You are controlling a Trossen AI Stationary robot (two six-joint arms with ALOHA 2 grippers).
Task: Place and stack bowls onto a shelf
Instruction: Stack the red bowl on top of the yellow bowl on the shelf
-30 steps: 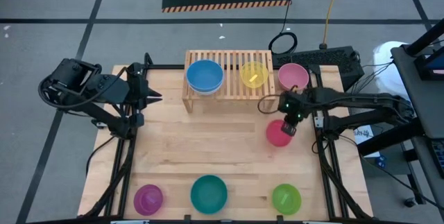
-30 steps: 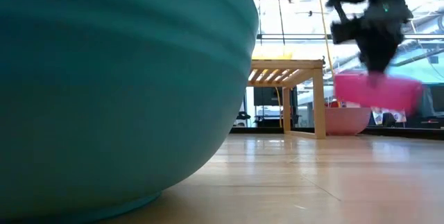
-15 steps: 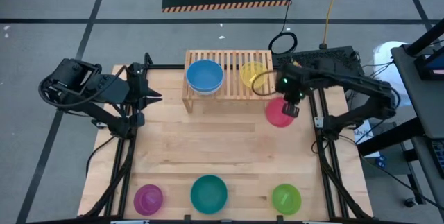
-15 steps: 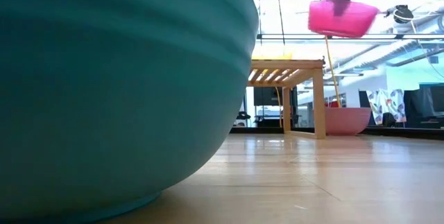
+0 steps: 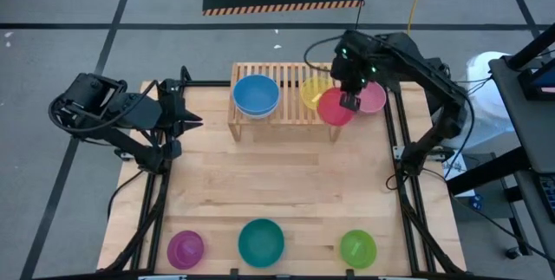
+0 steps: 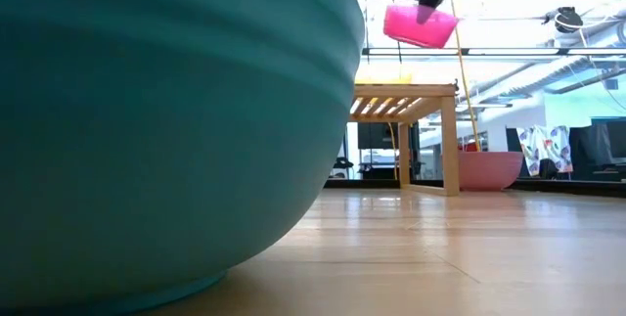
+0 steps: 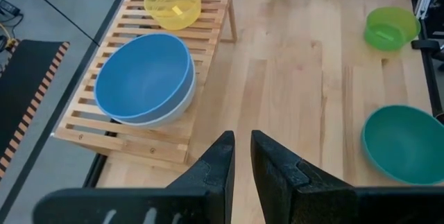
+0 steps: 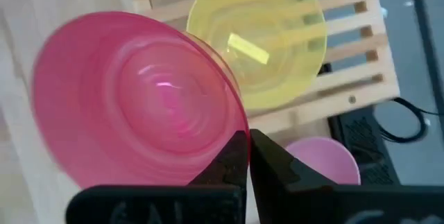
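Observation:
My right gripper (image 5: 350,100) is shut on a red bowl (image 5: 333,107), held in the air over the right end of the light-wood shelf (image 5: 290,113). The low view shows the red bowl (image 6: 421,24) well above the shelf top (image 6: 406,90). A yellow bowl (image 5: 314,91) sits on the shelf's slats beside it. A blue bowl (image 5: 256,94) sits nested in a white one at the shelf's left end. A pale pink bowl (image 5: 373,96) rests on the table just right of the shelf. My left gripper (image 5: 198,121) is slightly open and empty at the table's left. My right gripper pinches the red bowl's rim (image 8: 234,128), on the side toward the table's right edge, with one finger inside the bowl and one outside. The fingers come from above, pointing down. The bowl hangs below them, mouth up, slightly tilted and clear of the shelf.
A purple bowl (image 5: 186,248), a larger teal bowl (image 5: 261,242) and a green bowl (image 5: 357,248) stand along the table's near edge. The teal bowl (image 6: 147,130) fills the left of the low view. Bare wood lies between them and the shelf.
My right gripper has risen from just above the table and gone toward the far edge and a little left, carrying the red bowl. The bowl now hangs over the shelf's right end next to the yellow bowl. The gripper has stayed shut on it.

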